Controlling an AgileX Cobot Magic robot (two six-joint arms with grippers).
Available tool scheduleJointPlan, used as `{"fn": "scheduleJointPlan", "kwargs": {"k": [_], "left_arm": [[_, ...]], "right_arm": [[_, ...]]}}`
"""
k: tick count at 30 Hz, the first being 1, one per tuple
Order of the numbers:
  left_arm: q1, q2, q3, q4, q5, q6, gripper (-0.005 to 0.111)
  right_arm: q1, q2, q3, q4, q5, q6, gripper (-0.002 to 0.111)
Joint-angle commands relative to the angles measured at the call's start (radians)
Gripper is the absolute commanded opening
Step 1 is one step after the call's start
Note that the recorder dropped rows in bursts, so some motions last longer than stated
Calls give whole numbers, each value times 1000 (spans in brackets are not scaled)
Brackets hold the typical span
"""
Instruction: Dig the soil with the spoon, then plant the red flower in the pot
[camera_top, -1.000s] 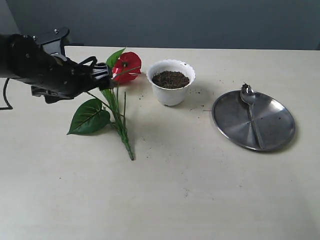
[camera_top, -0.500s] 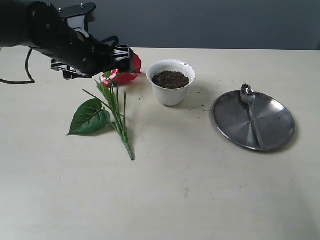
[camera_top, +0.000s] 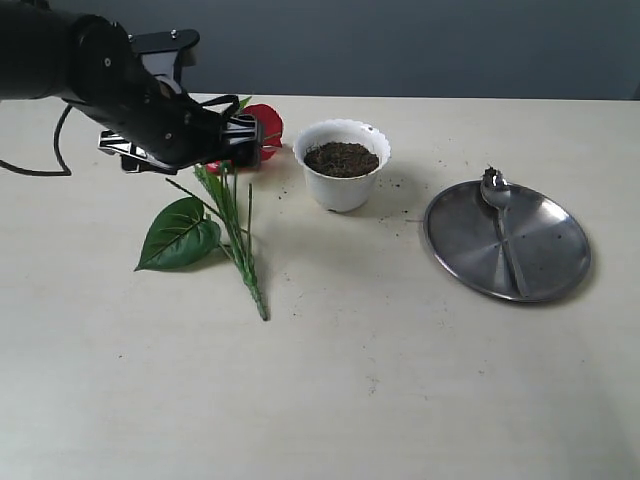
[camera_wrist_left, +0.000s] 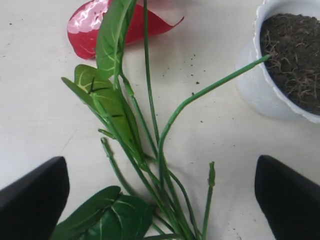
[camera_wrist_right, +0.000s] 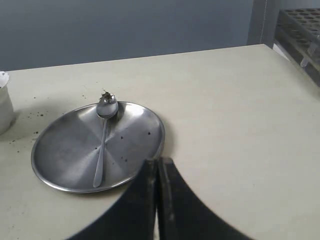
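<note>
No legible text, label, brand, number or sign appears in any view. The small white plastic pot with scalloped rim (camera_top: 341, 195), the round steel plate (camera_top: 555, 255) and the pale matt tabletop (camera_top: 400, 385) bear no readable markings.

On the table (camera_top: 400, 400), the flower (camera_top: 238, 235) lay left of the pot (camera_top: 342, 190), bloom at the far end, stems running toward the near edge. The soil (camera_top: 341, 158) sat in the pot. Right of the pot, apart from it, lay the plate (camera_top: 550, 255), bearing the spoon (camera_top: 507, 240). The left gripper (camera_top: 252, 142) hung over the flower's far end, seemingly not touching.
</note>
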Motion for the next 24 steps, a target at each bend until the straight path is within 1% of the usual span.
{"fn": "scheduleJointPlan", "kwargs": {"k": [1, 4, 9, 14, 20, 24], "left_arm": [[-2, 37, -5, 91, -28, -61, 94], [-2, 50, -5, 160, -52, -115, 94], [-2, 81, -26, 164, -45, -128, 94], [-2, 124, -60, 207, -37, -131, 94], [-2, 174, -104, 226, 2, -131, 93], [16, 206, -106, 220, 11, -131, 93]], "right_arm": [[-4, -4, 2, 1, -9, -3, 0], [-4, -4, 2, 1, -9, -3, 0], [-4, -4, 2, 1, -9, -3, 0], [-4, -4, 2, 1, -9, -3, 0], [-4, -4, 2, 1, -12, -3, 0], [-4, -4, 2, -1, -12, -3, 0]]}}
